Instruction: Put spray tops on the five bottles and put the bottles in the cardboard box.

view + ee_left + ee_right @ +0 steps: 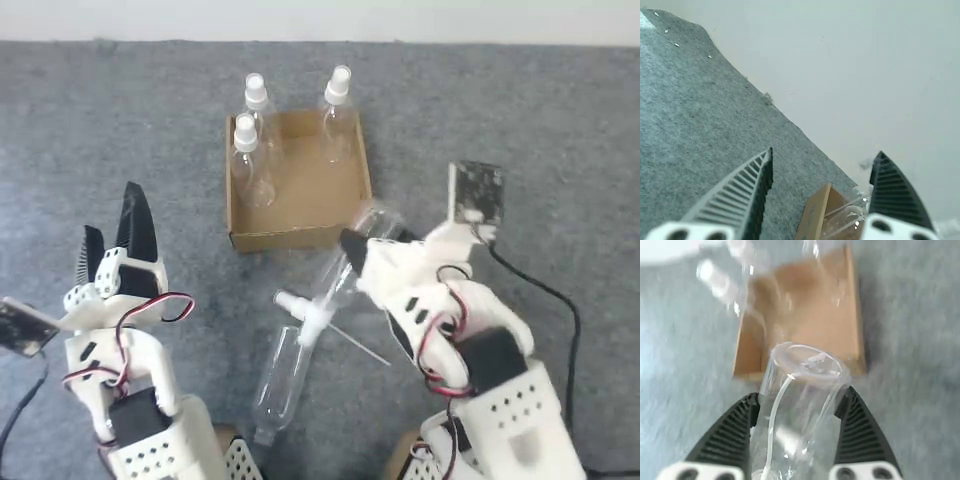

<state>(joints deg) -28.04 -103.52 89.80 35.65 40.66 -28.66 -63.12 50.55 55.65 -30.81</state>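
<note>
A clear bottle [805, 365] is pinched, tilted, in the R gripper [800, 396], base twd the cardboard box [290, 238] w/ 3 capped bottles [250, 165] stood inside; the L gripper [824, 152] is held spread, empty.

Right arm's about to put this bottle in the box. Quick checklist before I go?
1. Right gripper grip on held bottle: ok, clamped on both sides.
2. Room in cardboard box: ok, near-right floor is bare beside three topped bottles.
3. Held bottle upright: not ok, tilted with its base toward the box.
4. Spray top seated on it: cannot tell.
5. Left gripper out of the way: ok, open, left of box.
</note>
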